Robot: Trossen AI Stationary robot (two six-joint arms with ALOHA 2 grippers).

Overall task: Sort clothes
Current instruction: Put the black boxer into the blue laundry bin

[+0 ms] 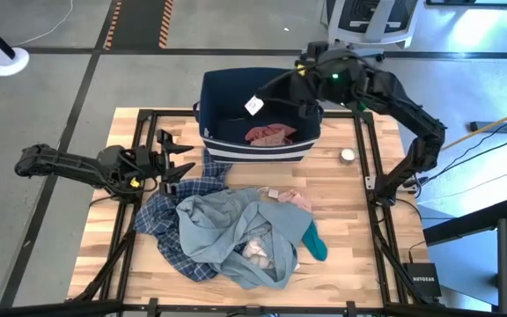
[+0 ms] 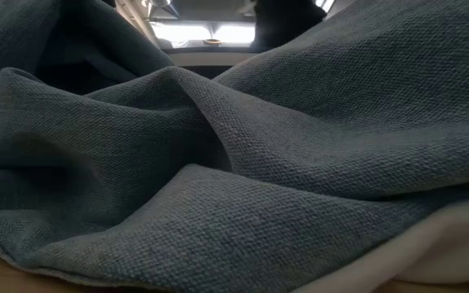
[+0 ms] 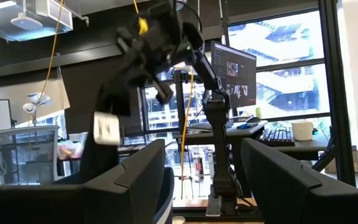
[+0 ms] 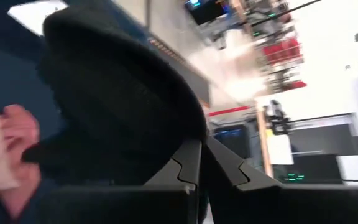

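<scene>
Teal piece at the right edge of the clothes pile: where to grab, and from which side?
Probably the free end of the teal piece, which pokes out of the pile onto bare table. Come straight down from above: nothing covers that end, while its other end tucks under the grey-blue garment. It lies on the right arm's side, but the right gripper is over the bin.

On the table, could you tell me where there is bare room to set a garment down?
Bare wood shows on the table's right side, between the navy bin, the small round object and the clothes pile. The middle is crowded by the pile, the left by the left gripper.
</scene>
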